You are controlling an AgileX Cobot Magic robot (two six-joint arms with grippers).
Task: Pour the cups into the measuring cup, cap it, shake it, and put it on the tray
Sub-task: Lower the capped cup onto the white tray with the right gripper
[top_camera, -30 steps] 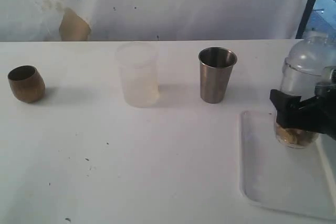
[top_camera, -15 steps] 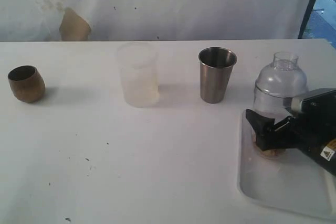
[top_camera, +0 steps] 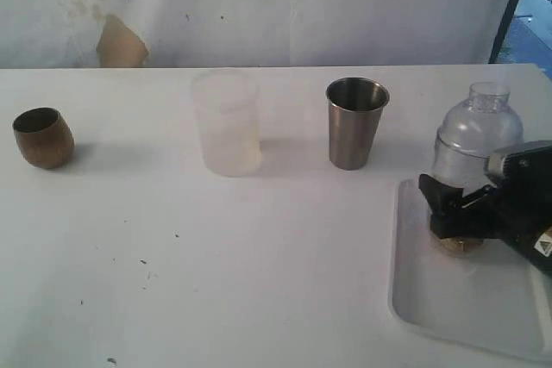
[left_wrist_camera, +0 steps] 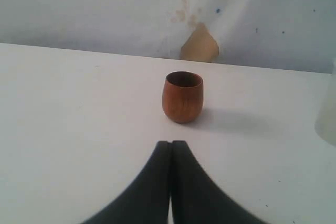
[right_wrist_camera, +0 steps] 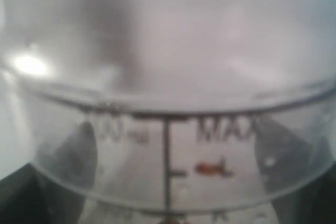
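Observation:
The measuring cup, clear with a domed cap and brown bits at its bottom, stands upright over the white tray. My right gripper is shut on its lower part. Whether its base touches the tray I cannot tell. In the right wrist view the measuring cup fills the frame between the dark fingers of the right gripper. The brown cup stands far left and the steel tumbler mid-table. My left gripper is shut and empty, short of the brown cup.
A frosted white plastic cup stands between the brown cup and the tumbler. A white sheet with a brown patch hangs behind the table. The tray lies at the table's right front corner.
The right gripper carried the measuring cup from the right edge leftward and lower, then a little back to the right over the tray. The left gripper and the other cups stayed put.

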